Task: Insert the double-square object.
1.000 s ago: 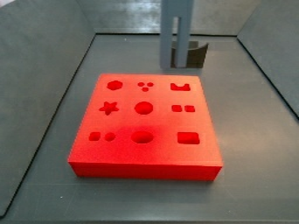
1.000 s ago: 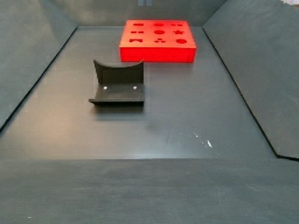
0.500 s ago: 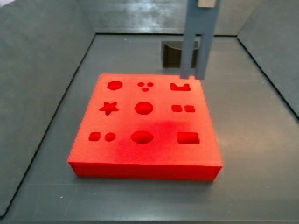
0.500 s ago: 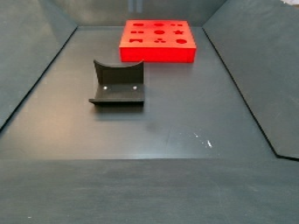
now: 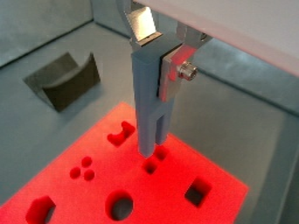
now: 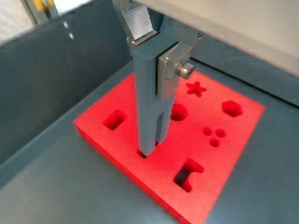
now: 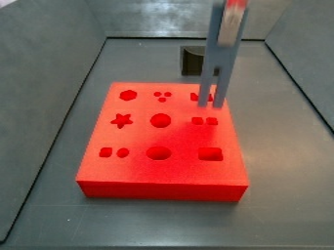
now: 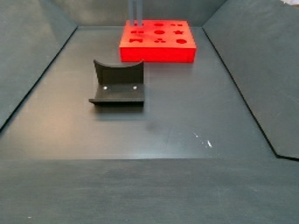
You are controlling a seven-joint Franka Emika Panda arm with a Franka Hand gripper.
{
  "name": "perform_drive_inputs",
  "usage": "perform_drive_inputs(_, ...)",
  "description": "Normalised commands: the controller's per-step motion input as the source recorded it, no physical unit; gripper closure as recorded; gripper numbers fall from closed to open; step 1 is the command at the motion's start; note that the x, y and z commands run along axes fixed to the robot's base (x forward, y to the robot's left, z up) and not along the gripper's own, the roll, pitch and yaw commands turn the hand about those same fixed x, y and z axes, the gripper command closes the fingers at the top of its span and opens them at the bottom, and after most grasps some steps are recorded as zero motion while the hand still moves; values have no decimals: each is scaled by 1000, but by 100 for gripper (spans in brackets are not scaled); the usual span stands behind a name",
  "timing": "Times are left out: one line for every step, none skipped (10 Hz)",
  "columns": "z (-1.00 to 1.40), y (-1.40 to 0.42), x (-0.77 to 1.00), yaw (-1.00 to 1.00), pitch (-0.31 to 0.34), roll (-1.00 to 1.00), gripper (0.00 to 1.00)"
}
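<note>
So the gripper (image 5: 162,61) is up above the red board (image 7: 144,171), and its flat silver fingers (image 5: 183,63) are clamped on the top end of the double-square object (image 5: 152,96), that long grey-blue bar. The bar hangs straight down from the gripper, long axis basically vertical, in both wrist views and in a side view (image 7: 222,59).

The bit that matters: its lower tip sits right over the pair of small square holes (image 7: 205,121) near the board's edge. In a wrist view (image 6: 149,150) the tip looks like it's at or almost at the board surface, but I honestly can't tell if it's touching or already started in. Looks to me like only a straight push down remains, provided the tip is lined up square with the holes.

The dark fixture (image 8: 118,85) stands well apart on the floor.
</note>
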Motion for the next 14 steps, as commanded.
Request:
perform_drive_inputs(-371, -17, -17, 54, 84, 0, 100)
perform_drive_inputs(-349, -94, -60, 117, 51, 0, 100)
perform_drive_inputs(-246, -77, -54, 240, 0, 0, 100)
perform_drive_inputs(-197, -63, 0, 266, 0, 0, 100)
perform_drive_inputs(-177, -66, 9, 160, 19, 1, 100)
perform_drive_inputs(-174, -71, 134, 51, 44, 0, 100)
perform_drive_inputs(-177, -63, 189, 31, 60, 0, 100)
perform_drive_inputs(-180, -29, 177, 23, 57, 0, 100)
perform_drive_inputs(-243, 0, 194, 34, 59, 0, 100)
perform_drive_inputs(-257, 0, 177, 43, 59, 0, 100)
perform_drive_inputs(-306, 0, 60, 69, 34, 0, 100)
perform_drive_inputs(-423, 0, 0, 97, 0, 54, 100)
perform_drive_inputs(-466, -103, -69, 3, 0, 64, 100)
perform_drive_inputs(-540, -91, -11, 0, 0, 121, 100)
